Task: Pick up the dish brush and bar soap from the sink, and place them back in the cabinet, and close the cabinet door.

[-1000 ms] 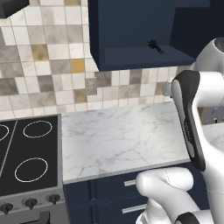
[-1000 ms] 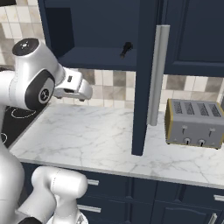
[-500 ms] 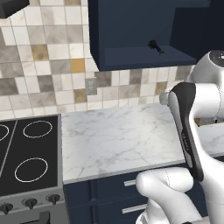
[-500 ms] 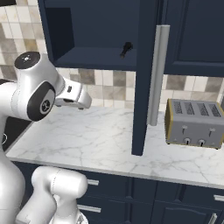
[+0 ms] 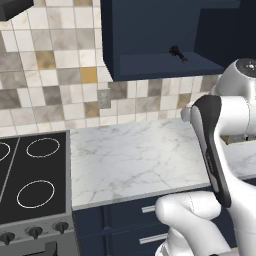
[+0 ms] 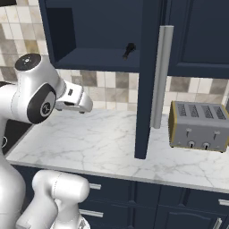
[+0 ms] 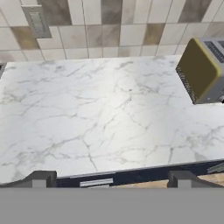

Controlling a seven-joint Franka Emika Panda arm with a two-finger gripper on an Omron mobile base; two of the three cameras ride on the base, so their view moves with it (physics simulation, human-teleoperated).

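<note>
The black dish brush (image 6: 129,50) lies on the shelf floor of the open navy cabinet (image 6: 98,60); it also shows as the dish brush (image 5: 176,52) inside the cabinet (image 5: 150,67). The cabinet door (image 6: 145,89) stands open, edge-on, with its long silver handle (image 6: 160,76). My gripper (image 7: 113,179) is open with nothing between its fingertips (image 7: 41,178), hovering over the marble counter (image 7: 100,113) below the cabinet. From the right base view the gripper (image 6: 84,107) points right and slightly down, well below the brush. The bar soap and the sink are out of view.
A gold-sided toaster (image 6: 199,126) stands on the counter right of the door, and it appears as the toaster (image 7: 203,70) at the right. A black stove (image 5: 30,180) lies left. A wall outlet (image 7: 37,21) sits on the tiled backsplash. Navy drawers (image 6: 147,197) run below.
The arm has folded down and its hand has dropped lower over the counter, away from the cabinet shelf. The brush has stayed on the shelf and the door is still open.
</note>
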